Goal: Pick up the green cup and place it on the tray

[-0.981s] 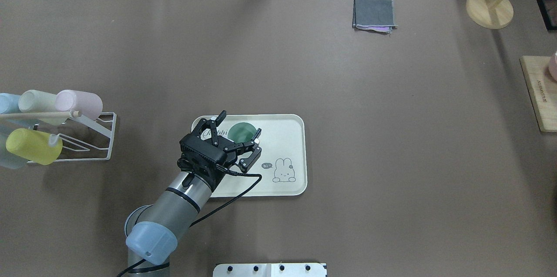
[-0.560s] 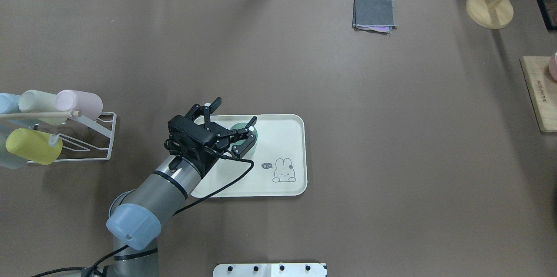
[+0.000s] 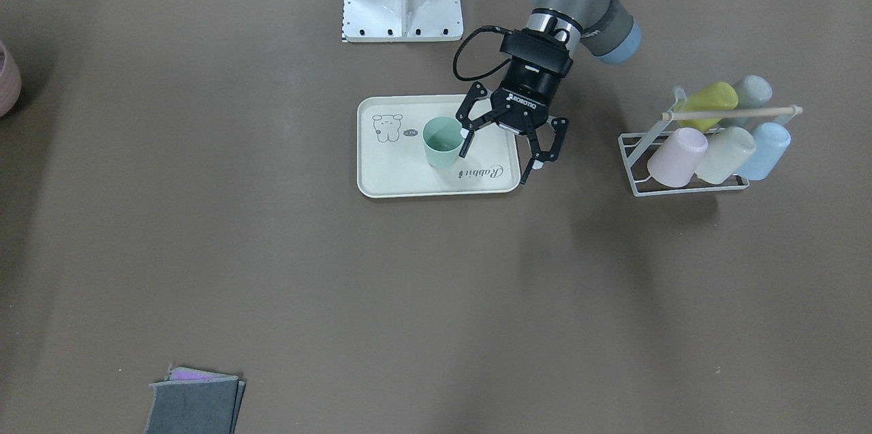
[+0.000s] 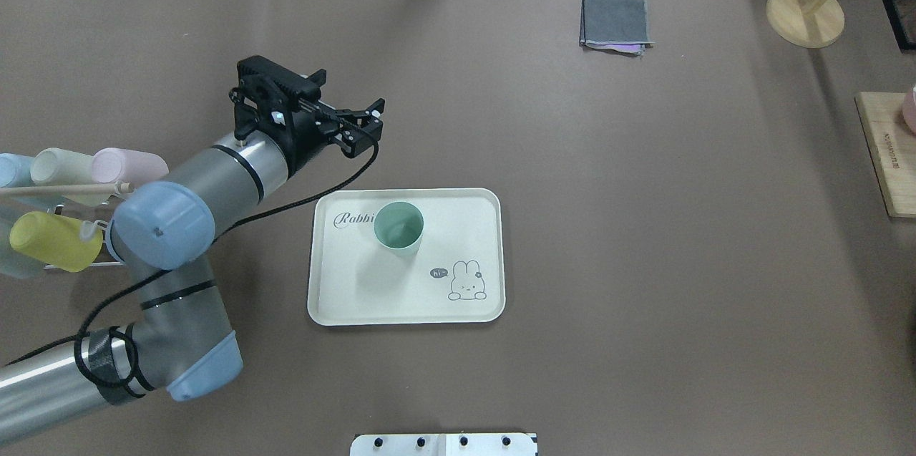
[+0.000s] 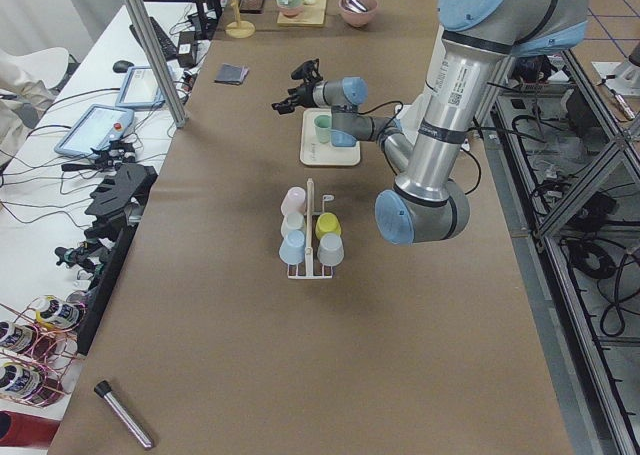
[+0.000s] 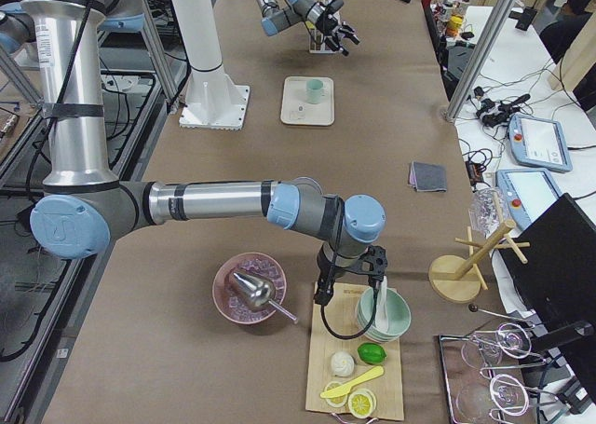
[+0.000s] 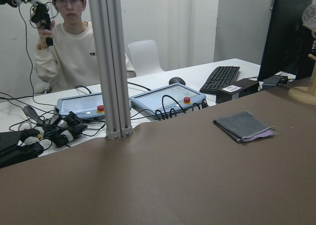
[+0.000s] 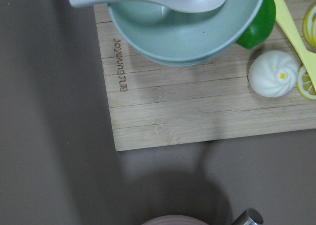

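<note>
The green cup [image 4: 398,228] stands upright, mouth up, on the cream tray [image 4: 343,298], near its far left part by the word "Rabbit". My left gripper [image 4: 373,123] is open and empty, raised and level, well beyond the tray's far left corner in the overhead view. The front-facing view shows the left gripper [image 3: 504,148] open, one finger beside the cup [image 3: 441,144] on the tray [image 3: 395,175]. My right gripper [image 6: 349,280] hangs over a wooden board far to the right; it is open.
A white wire rack [image 4: 168,230] with several pastel cups lying on it stands at the left. A folded grey cloth [image 4: 615,21] and a wooden stand [image 4: 805,16] lie far right. The wooden board [image 8: 197,116] bears a mint bowl [image 8: 187,32], a bun and fruit.
The left gripper, which was open around the green cup on the tray, has lifted and swung away to the far left. The cup stays upright on the tray.
</note>
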### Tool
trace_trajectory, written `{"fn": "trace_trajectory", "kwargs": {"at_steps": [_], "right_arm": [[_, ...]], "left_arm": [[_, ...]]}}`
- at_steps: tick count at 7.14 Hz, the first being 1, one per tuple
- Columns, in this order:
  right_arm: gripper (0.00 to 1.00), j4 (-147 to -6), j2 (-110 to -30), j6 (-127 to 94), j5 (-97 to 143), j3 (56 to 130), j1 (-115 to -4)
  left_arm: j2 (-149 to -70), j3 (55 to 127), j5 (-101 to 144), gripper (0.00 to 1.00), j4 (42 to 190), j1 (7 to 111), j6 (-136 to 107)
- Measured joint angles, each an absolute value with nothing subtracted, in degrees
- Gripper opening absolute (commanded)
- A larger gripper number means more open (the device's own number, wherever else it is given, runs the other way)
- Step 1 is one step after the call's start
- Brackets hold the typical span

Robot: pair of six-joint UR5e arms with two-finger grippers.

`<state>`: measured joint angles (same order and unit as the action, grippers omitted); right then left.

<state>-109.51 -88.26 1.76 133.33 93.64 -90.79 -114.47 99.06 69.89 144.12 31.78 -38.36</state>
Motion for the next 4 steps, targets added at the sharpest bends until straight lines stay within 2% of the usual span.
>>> {"fn": "trace_trajectory", "kwargs": {"at_steps": [4], "right_arm": [[1.00,-109.5,-88.3,1.8,133.4,93.6,-90.8]], "left_arm": [[-114.8,99.7,96.3,0.98,129.3,52.4,-42.0]]}}
